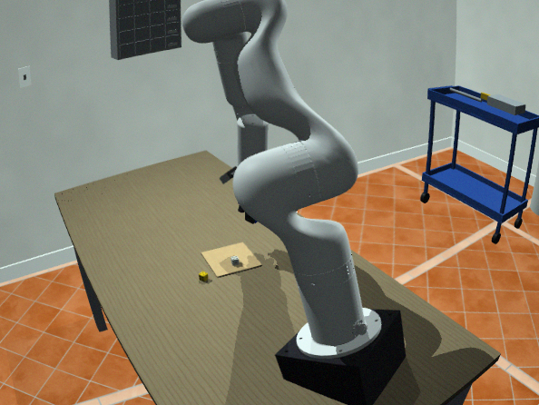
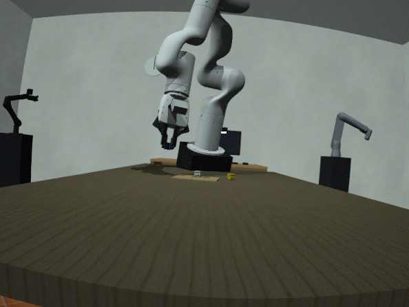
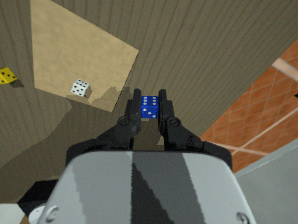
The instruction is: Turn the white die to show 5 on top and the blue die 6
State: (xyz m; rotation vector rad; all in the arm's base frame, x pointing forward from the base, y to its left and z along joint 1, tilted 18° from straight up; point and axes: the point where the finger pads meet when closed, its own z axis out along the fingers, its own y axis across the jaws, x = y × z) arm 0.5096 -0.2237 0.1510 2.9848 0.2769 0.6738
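One blue die [image 2: 168, 146] [image 3: 150, 106] is held aloft, between the fingers of the gripper [image 1: 249, 217] [image 2: 169, 146] [image 3: 149, 98], which we see closed on it to a narrow gap. In the wrist view we count six pips on one blue face and three on an adjoining face. Below, we find the white die [image 1: 234, 260] [image 2: 197, 173] [image 3: 80, 88] on the tan mat [image 1: 222, 256] [image 2: 206, 179] [image 3: 75, 50]. The yellow die [image 1: 203, 276] [image 2: 231, 176] [image 3: 7, 76] lies beside the mat, on the wooden table [image 1: 136, 218] [image 2: 206, 234] [image 3: 200, 50]. Farther out, we note a blue cart [image 1: 474, 113] on the tiled floor [image 1: 386, 227] [image 3: 245, 130].
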